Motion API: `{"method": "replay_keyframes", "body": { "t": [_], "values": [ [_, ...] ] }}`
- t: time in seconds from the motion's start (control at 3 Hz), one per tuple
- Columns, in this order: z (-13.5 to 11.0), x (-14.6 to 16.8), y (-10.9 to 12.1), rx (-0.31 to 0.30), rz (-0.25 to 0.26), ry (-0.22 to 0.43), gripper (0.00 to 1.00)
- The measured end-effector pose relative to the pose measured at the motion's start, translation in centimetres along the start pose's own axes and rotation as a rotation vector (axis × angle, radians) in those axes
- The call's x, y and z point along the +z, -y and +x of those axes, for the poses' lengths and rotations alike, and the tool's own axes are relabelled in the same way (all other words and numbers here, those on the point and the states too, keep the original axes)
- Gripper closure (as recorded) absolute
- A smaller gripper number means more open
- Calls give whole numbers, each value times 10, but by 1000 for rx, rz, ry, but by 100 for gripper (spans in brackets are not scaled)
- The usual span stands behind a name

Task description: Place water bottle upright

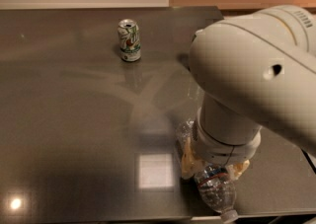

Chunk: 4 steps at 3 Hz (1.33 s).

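Observation:
The water bottle (pixel 217 193) lies on its side on the dark table (pixel 74 134) near the front edge. Its white cap (pixel 229 215) points toward the front right and its clear base end (pixel 185 130) points away. My gripper (pixel 213 166) comes down from above over the bottle's middle, with one beige finger (pixel 187 161) on its left side and the other on its right. The fingers are closing in on the bottle's sides. The large white arm (pixel 256 80) hides much of the bottle's upper part.
A white-and-green can (pixel 129 40) stands upright at the back of the table, left of centre. The green can is hidden behind my arm. The table's front edge (pixel 148 216) runs just below the bottle's cap. A bright window reflection (pixel 155 171) lies left of the bottle.

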<state>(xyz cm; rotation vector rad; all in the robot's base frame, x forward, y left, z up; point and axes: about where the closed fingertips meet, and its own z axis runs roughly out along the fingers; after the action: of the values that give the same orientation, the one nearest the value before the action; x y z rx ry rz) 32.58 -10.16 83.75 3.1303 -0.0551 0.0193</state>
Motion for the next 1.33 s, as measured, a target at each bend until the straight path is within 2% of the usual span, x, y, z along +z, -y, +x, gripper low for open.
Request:
{"method": "replay_keyframes", "body": {
  "t": [0.33,0.67,1.0,1.33],
  "values": [
    [4,-4,7,12,4,25,64],
    [15,-20,22,102,37,73,87],
    [35,-44,40,249,78,118,100],
    [52,-65,55,403,126,173,100]
  ]
}}
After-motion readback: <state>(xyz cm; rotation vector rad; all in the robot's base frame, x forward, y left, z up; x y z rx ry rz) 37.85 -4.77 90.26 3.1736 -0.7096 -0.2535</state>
